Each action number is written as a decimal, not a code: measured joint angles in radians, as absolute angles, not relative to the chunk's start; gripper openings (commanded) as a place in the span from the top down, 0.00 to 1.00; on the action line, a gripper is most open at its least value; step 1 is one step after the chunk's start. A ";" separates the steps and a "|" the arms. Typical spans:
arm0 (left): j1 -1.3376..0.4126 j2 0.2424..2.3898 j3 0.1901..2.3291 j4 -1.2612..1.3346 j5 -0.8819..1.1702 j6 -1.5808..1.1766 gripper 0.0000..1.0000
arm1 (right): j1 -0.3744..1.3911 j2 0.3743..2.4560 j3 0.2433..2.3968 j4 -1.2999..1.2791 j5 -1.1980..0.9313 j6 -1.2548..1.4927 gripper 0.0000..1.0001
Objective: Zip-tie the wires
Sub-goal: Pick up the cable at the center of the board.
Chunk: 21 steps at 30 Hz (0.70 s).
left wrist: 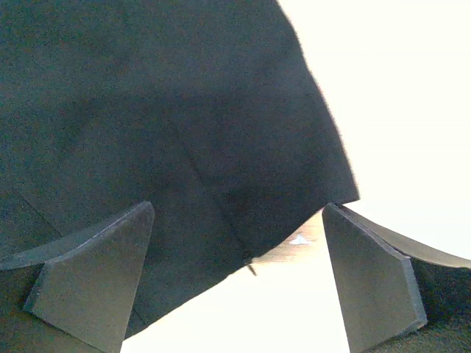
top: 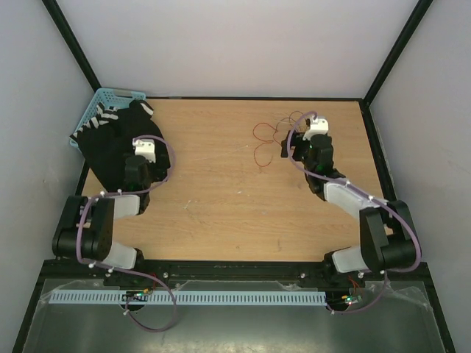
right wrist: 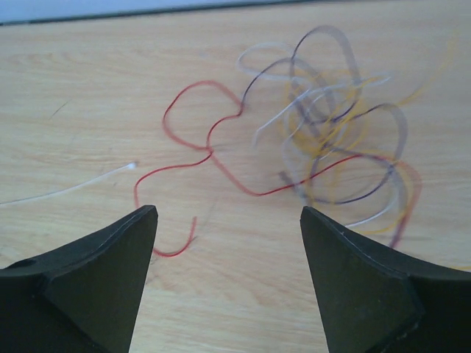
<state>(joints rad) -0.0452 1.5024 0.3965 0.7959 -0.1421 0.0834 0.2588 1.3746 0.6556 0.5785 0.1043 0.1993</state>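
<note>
Risk: wires [right wrist: 324, 147] are hair-fine and springy; right end effector [right wrist: 228, 213], fingers apart, may pinch one red loop and drag the tangle, or miss. Tangle lies on desk [right wrist: 88, 88] at 1 o'clock of the gap. Likely zip tie [right wrist: 73, 184] at 9 o'clock. Left end effector [left wrist: 239, 206] also apart, over black cloth [left wrist: 147, 110].

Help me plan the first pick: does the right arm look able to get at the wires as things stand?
Probably yes. The right gripper is open and hovers just short of the wires, which lie loose on the table with nothing between.
</note>
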 measured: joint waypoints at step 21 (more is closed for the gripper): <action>-0.147 0.883 0.575 0.208 -0.097 -0.208 0.01 | 0.375 1.825 0.915 0.337 0.071 0.423 0.52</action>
